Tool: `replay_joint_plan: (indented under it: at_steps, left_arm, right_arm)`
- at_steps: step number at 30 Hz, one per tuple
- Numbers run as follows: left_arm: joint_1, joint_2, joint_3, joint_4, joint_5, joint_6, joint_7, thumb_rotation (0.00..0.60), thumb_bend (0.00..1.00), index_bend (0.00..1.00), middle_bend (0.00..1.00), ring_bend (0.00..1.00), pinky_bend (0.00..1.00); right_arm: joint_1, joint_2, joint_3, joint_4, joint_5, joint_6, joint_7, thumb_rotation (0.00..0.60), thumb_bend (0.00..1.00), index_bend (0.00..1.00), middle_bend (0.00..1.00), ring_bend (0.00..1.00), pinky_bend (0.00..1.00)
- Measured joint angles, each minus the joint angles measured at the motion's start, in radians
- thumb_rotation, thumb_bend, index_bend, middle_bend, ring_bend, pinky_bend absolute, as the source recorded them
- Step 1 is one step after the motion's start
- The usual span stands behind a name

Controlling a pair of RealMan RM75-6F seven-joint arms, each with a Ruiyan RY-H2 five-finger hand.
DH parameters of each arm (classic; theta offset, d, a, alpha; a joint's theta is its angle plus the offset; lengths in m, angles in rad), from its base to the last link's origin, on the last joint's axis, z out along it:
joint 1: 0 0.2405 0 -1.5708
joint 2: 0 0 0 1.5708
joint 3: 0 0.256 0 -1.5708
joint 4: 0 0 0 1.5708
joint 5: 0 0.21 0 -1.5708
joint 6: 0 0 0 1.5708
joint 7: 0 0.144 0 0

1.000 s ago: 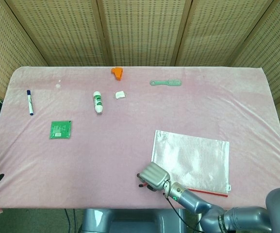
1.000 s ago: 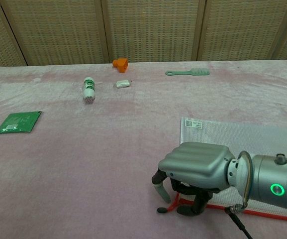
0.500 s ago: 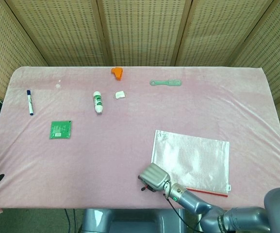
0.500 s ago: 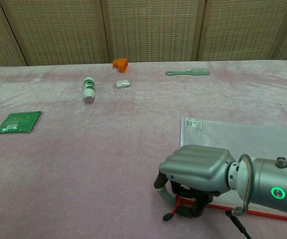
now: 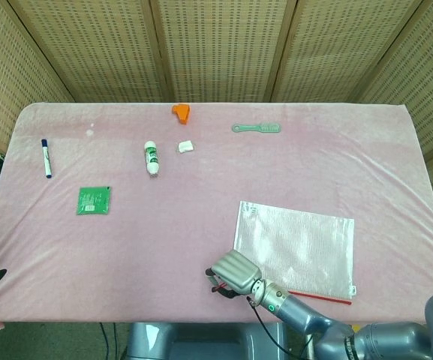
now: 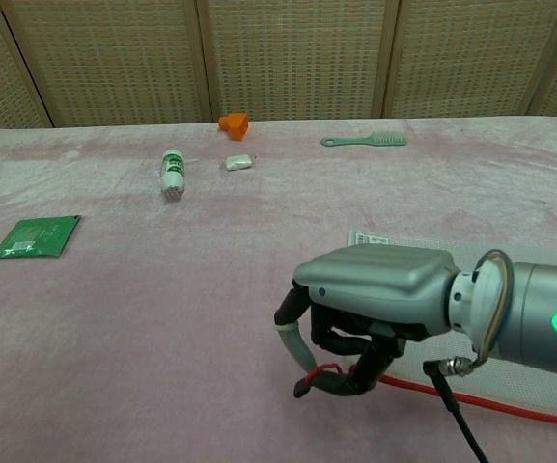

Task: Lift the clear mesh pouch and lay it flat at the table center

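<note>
- The right hand [image 6: 370, 323] is hovering low over the near edge of the pink table cloth [image 5: 201, 210], fingers curled downward and pinching the red zipper pull at the near left corner of the clear mesh pouch [image 5: 299, 247].
- Compared with half a second ago, the hand is sitting a little higher and further left in the chest view, and the red zipper strip [image 6: 471, 400] is now rising off the cloth toward the fingers.
- The rest of the pouch is still lying flat at the near right of the table, well short of the center.
- This suggests the grasp has taken hold and the lift is just beginning; carrying and laying flat are still to come.
- The left hand is appearing only at the left edge of the head view.
- Elsewhere on the cloth: a green packet [image 5: 94, 200], a blue marker [image 5: 46, 157], a white-and-green tube [image 5: 151, 158], a small white object [image 5: 185, 147], an orange object [image 5: 181, 112] and a green comb [image 5: 257, 128], all well apart from the pouch.
</note>
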Motion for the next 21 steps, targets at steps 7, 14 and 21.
replay_joint_plan:
  at_steps: [7,14,21]
  left_arm:
    - [0.002,0.007,0.002,-0.001,0.005,0.001,-0.019,0.600,0.00,0.00,0.00,0.00,0.00]
    - [-0.002,0.011,0.001,0.002,-0.003,-0.014,-0.031,0.600,0.00,0.00,0.00,0.00,0.00]
    - [-0.015,0.005,-0.004,0.018,-0.013,-0.037,-0.044,0.600,0.00,0.00,0.00,0.00,0.00]
  right_arm:
    - [0.013,0.098,0.069,-0.126,0.055,0.003,0.070,0.600,0.86,0.78,0.98,0.92,1.00]
    - [0.034,0.182,0.148,-0.206,0.133,-0.001,0.149,0.600,0.89,0.80,0.98,0.92,1.00]
    - [0.064,0.253,0.216,-0.246,0.235,-0.014,0.206,0.600,0.89,0.80,0.98,0.92,1.00]
